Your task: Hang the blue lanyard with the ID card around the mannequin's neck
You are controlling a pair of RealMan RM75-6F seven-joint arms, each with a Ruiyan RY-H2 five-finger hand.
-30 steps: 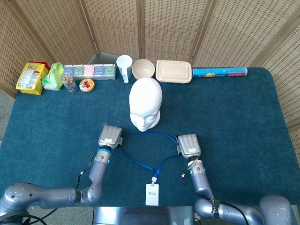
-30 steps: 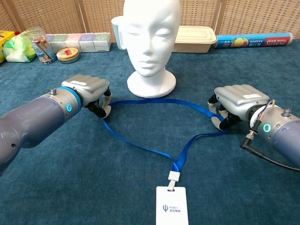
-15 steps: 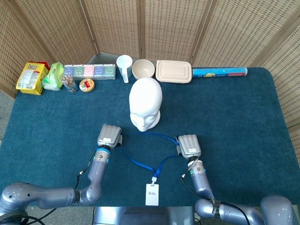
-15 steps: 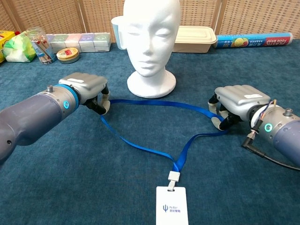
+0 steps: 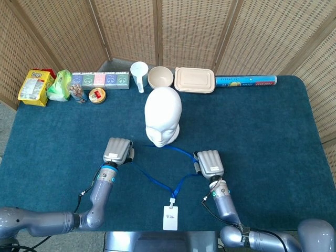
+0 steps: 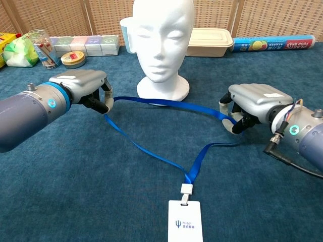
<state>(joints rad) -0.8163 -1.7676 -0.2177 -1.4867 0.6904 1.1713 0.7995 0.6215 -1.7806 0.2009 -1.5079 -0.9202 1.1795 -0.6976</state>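
Observation:
The white foam mannequin head [image 5: 163, 116] [image 6: 163, 48] stands upright in the middle of the table, facing me. The blue lanyard [image 6: 151, 155] [image 5: 160, 180] is stretched in front of its base, and the white ID card [image 6: 184, 223] [image 5: 169, 218] lies flat near the table's front edge. My left hand [image 6: 83, 86] [image 5: 117, 150] pinches the strap's left end, lifted off the cloth. My right hand [image 6: 252, 103] [image 5: 209, 163] grips the strap's right end. The stretch between the hands bows loosely just before the mannequin's base.
Along the back edge stand a snack bag [image 5: 35, 86], a green packet [image 5: 59, 85], a row of small boxes [image 5: 101, 80], a tin [image 5: 97, 95], a white cup [image 5: 139, 73], a bowl [image 5: 160, 77], a lidded container [image 5: 195, 80] and a blue roll [image 5: 245, 81].
Both hands have lifted and shifted a little to the left, the left one further left and back. The strap between them is still slack but has risen off the cloth. The card stays put.

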